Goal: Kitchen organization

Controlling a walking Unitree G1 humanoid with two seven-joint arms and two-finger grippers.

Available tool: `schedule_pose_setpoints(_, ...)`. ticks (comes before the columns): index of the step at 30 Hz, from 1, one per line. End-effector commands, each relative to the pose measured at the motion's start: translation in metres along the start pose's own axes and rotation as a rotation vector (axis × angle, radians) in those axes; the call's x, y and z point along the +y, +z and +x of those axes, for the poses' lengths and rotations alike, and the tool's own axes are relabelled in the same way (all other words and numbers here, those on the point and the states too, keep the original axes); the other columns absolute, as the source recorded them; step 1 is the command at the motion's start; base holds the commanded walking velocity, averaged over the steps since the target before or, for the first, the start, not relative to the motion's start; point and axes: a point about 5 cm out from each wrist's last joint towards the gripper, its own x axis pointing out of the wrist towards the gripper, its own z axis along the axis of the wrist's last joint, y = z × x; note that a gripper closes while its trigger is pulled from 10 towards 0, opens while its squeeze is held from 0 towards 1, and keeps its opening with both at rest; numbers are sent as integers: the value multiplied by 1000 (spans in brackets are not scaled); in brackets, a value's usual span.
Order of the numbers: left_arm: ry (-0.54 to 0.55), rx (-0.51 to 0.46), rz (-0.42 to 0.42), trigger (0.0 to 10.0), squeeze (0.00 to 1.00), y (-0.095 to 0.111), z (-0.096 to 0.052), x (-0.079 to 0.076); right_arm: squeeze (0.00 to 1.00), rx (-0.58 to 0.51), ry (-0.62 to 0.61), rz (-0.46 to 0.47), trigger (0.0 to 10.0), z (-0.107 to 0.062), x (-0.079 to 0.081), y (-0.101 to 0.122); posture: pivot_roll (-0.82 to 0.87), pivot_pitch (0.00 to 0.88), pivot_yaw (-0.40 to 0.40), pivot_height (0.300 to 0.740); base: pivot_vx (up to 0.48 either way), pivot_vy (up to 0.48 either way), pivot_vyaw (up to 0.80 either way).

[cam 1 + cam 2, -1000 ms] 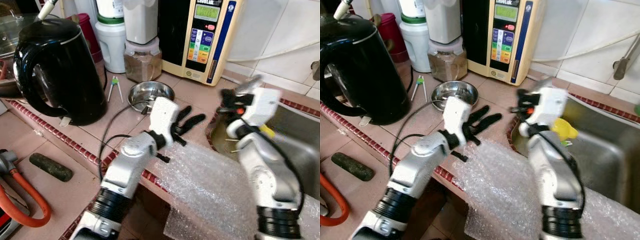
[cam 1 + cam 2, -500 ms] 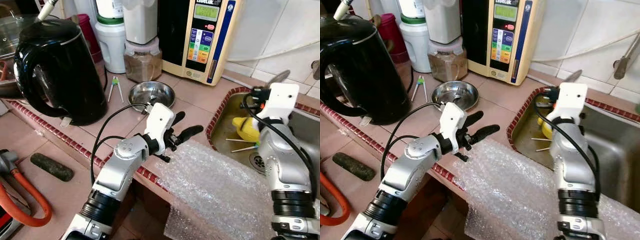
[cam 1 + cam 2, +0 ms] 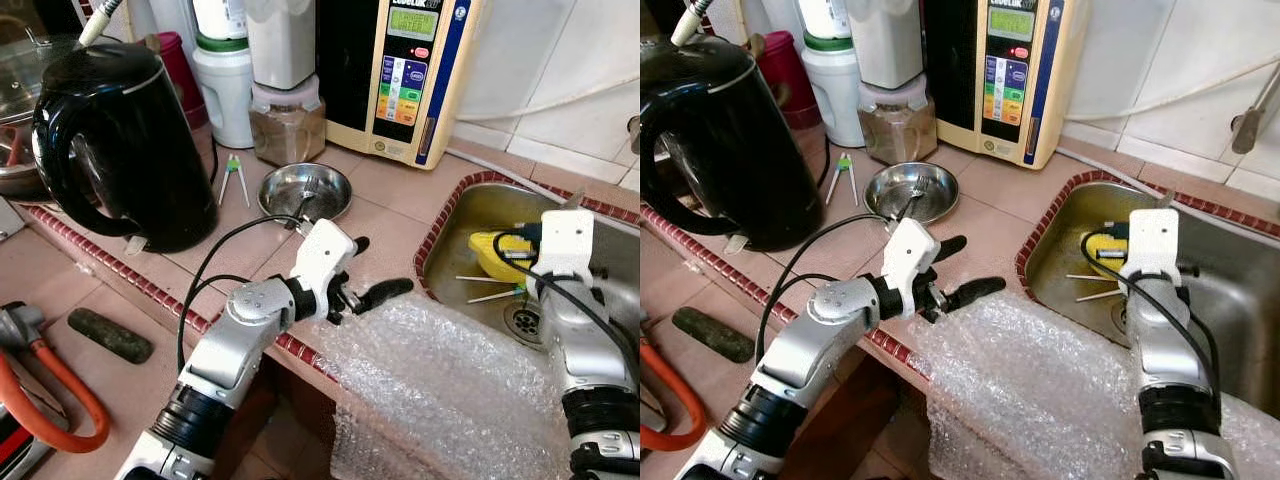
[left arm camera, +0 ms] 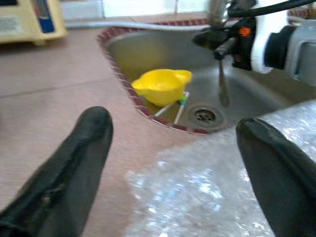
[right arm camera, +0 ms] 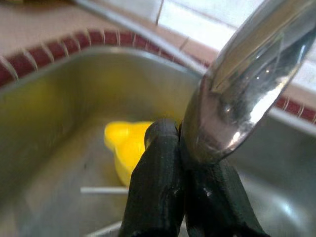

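The right hand (image 5: pixel 180 173) was clenched on what looked like a shiny metal spoon (image 5: pixel 237 94) above the steel sink (image 3: pixel 1230 300), not yet put away, while the left hand (image 3: pixel 375 275) hung released over the tiled counter (image 3: pixel 400 195).

Right gripper (image 5: pixel 182 163), clamped on a metal utensil (image 5: pixel 237 89), has come down from above the counter edge into the sink (image 3: pixel 470 200), now over the yellow cup (image 3: pixel 497 252). Left gripper (image 3: pixel 375 270) has spread wider at the bubble wrap (image 3: pixel 440 370)
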Motion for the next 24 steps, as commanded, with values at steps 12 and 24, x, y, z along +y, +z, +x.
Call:
schedule_pose_setpoints(12, -1, 16, 27, 10000, 1000, 2, -2, -1, 1000, 25, 12, 43, 10000, -1, 7, -10, -1, 58, 83, 740, 0, 0, 0)
schedule_pose_setpoints(24, 145, -29, 57, 10000, 1000, 9, -4, 18, 1000, 35, 41, 26, 10000, -2, 7, -12, 0, 57, 68, 740, 0, 0, 0)
